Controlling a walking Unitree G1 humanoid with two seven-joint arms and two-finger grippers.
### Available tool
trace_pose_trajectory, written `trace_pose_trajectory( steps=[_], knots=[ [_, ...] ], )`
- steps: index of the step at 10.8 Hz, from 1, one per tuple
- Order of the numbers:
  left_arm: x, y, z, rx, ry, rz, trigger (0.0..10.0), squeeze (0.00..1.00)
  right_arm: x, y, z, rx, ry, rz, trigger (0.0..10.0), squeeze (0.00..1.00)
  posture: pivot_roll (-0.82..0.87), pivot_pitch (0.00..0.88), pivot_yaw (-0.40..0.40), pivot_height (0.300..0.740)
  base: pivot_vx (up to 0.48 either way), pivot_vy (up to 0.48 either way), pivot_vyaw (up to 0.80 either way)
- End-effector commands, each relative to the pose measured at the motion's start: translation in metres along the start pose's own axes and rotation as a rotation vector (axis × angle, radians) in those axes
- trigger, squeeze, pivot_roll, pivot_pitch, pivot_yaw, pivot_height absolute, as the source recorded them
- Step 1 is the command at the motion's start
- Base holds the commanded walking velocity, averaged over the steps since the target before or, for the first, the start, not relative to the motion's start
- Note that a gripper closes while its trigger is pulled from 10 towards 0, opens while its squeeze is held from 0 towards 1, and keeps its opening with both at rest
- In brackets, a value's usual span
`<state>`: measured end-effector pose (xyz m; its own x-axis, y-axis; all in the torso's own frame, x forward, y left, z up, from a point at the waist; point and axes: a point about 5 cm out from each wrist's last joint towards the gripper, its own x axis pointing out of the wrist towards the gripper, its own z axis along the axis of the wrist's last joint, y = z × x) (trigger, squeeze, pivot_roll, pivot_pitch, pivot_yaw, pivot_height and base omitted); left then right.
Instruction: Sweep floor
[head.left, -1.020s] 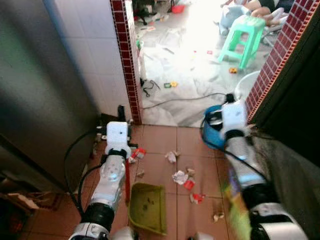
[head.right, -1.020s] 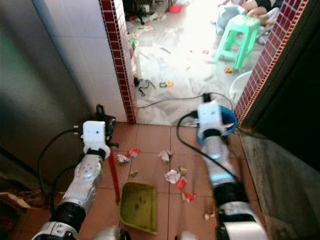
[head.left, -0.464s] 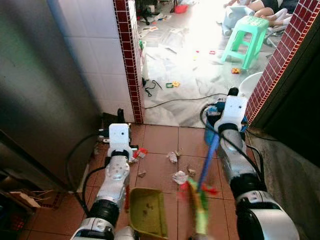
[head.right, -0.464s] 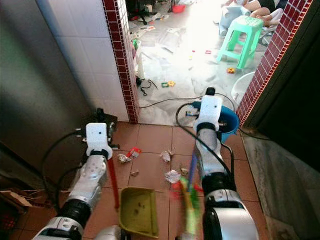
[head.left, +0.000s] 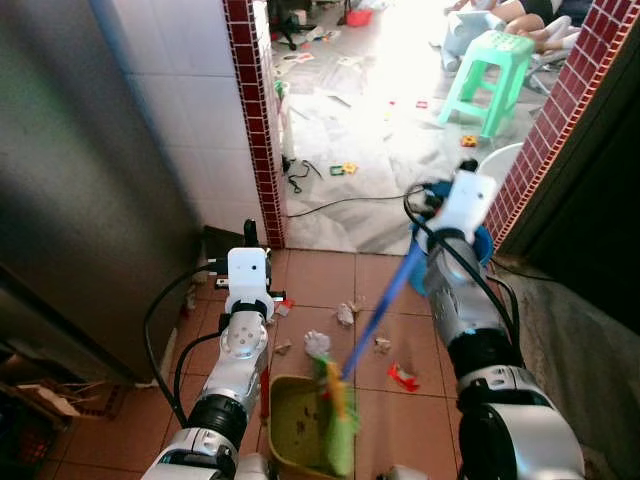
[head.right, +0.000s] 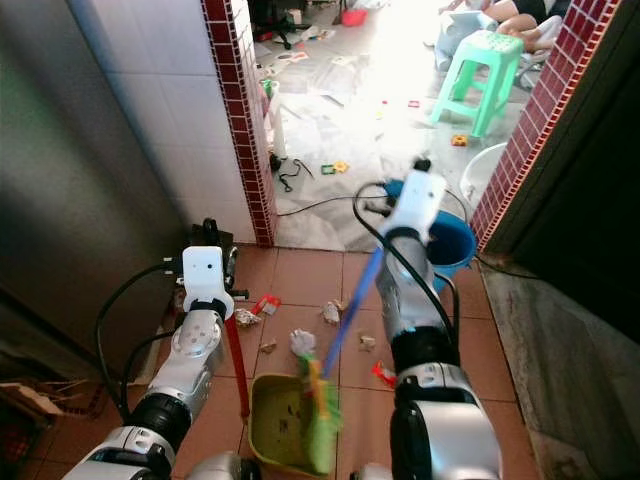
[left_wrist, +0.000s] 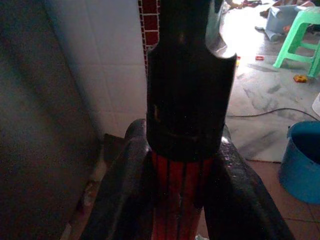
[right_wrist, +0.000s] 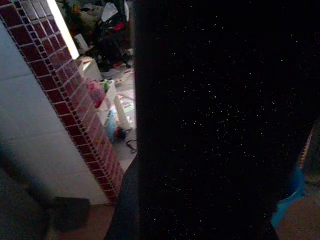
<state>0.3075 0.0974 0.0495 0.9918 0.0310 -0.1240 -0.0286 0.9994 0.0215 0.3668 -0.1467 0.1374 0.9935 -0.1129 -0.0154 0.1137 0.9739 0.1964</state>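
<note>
While the broom (head.left: 375, 310) slants from the right gripper (head.left: 440, 205) at the far right down to its green head at the near middle, that head sits right over the mouth of the dustpan (head.right: 280, 420). The broom's long axis runs far-right to near-left, straight toward the pan, so the pan lies down the stick from the right arm. The left gripper (left_wrist: 182, 165) is clamped on the pan's red handle (head.right: 238, 365), with one black finger on each side of it, and holds the pan upright on the tiled floor (head.left: 320, 275) at the near left. The right gripper's fingers are closed around the blue stick, though the wrist view is almost black.

Scraps remain on the tiles: a white one (head.right: 302, 343) just beyond the pan's lip, a red one (head.left: 402, 377) to the right of the broom head, more paper (head.left: 345, 313) farther off. In my judgement the red scrap is next — it lies on the right arm's side, so the head must swing right and then draw back left to the pan.
</note>
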Motion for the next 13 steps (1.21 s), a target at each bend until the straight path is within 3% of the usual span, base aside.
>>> trace_pose_trajectory(
  steps=[1,3,7,8,10,12,13],
  knots=[
    [0.001,-0.001,-0.002,0.004,0.022,0.004,10.0,0.0,0.005,0.006,0.017,0.06,-0.039,0.016,10.0,0.0,-0.06,0.0,0.035,0.74,0.0,0.0,0.0],
    [0.001,-0.002,-0.004,0.001,0.028,0.001,10.0,0.0,0.007,0.011,0.032,0.073,-0.007,0.092,10.0,0.0,-0.06,0.0,0.034,0.74,0.0,0.0,0.0],
    [0.001,-0.012,-0.006,-0.023,0.052,-0.086,10.0,0.0,0.001,0.021,0.064,-0.063,-0.1,0.338,10.0,0.0,-0.07,0.0,0.043,0.74,0.0,0.0,0.0],
    [0.0,-0.014,-0.007,-0.013,0.057,-0.105,10.0,0.0,-0.002,0.02,0.075,-0.148,-0.183,0.364,10.0,0.0,-0.07,0.0,0.045,0.74,0.0,0.0,0.0],
    [0.0,-0.013,-0.007,-0.017,0.052,-0.148,10.0,0.0,-0.008,0.01,0.084,-0.231,-0.284,0.367,10.0,0.0,-0.06,0.0,0.049,0.74,0.0,0.0,0.0],
    [0.0,-0.007,-0.008,-0.036,0.064,-0.138,10.0,0.0,-0.018,0.0,0.079,-0.333,-0.332,0.358,10.0,0.0,-0.06,0.0,0.056,0.74,0.0,0.0,0.0],
    [0.002,-0.002,-0.003,-0.007,0.031,-0.158,10.0,0.0,-0.023,-0.008,0.07,-0.447,-0.35,0.335,10.0,0.0,-0.06,0.0,0.061,0.74,0.0,0.0,0.0]
  ],
)
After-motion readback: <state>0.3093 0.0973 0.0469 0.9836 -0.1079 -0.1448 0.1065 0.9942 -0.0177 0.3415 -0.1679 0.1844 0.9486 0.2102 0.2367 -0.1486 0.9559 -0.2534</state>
